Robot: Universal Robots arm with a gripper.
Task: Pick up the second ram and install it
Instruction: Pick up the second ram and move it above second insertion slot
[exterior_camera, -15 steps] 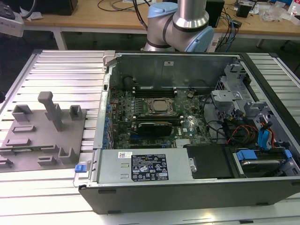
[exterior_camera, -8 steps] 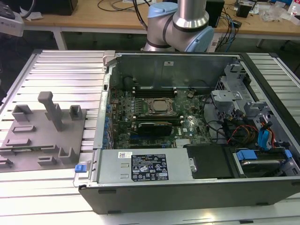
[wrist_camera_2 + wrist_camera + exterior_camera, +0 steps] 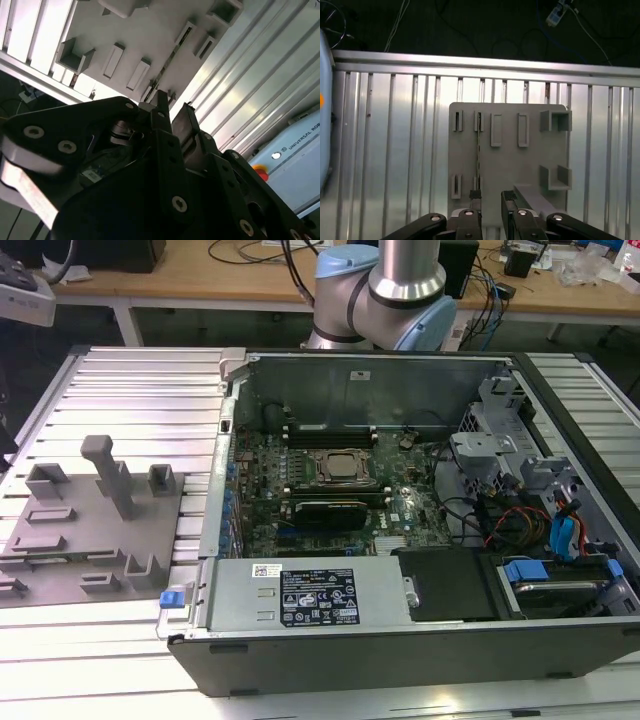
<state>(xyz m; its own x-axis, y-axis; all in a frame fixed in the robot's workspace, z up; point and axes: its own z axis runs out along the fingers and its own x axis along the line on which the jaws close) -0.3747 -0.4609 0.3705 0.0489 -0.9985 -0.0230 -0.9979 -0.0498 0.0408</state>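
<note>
- Pick step, I judge: tool [image 3: 491,200] hovers over gray fixture plate [image 3: 512,165], jaws apart, empty.
- Second ram [image 3: 478,150] stands on edge in plate, off-centre; grasp calls for straddling it.

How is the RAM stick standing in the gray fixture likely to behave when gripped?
The RAM stick looks thin and flat, so probably light and stiff, though likely fragile if bent. It stands on edge in slots of the gray fixture, so a sideways nudge might tilt it.
</note>
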